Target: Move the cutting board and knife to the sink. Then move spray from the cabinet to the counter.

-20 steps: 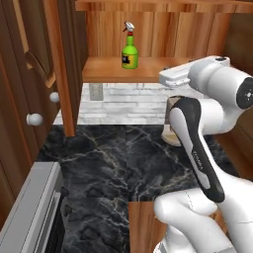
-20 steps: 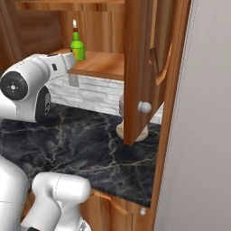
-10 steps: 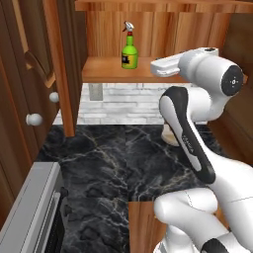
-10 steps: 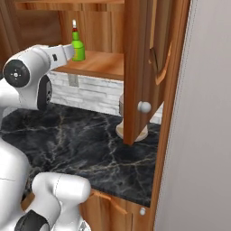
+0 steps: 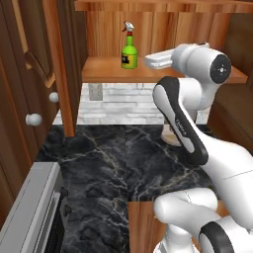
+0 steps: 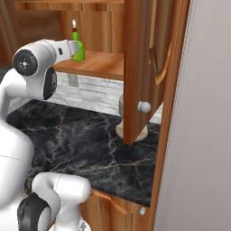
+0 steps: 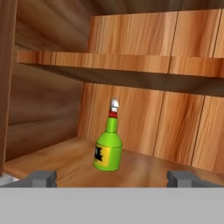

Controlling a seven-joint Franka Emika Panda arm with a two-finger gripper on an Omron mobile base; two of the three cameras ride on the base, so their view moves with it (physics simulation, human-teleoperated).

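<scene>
**Claw lined up on the spray, nothing grabbed yet**

Claw [image 7: 111, 178] is spread as wide as it goes, empty, touching nothing, tips low on either side of the view. Past it, the spray [image 7: 108, 146] stands upright on the cabinet [image 5: 163, 74] shelf, toward the left end, near the plank back. Looks light, rigid and slick plastic, probably tippy. I'd pinch the fat green body, not the skinny neck or trigger.
</scene>
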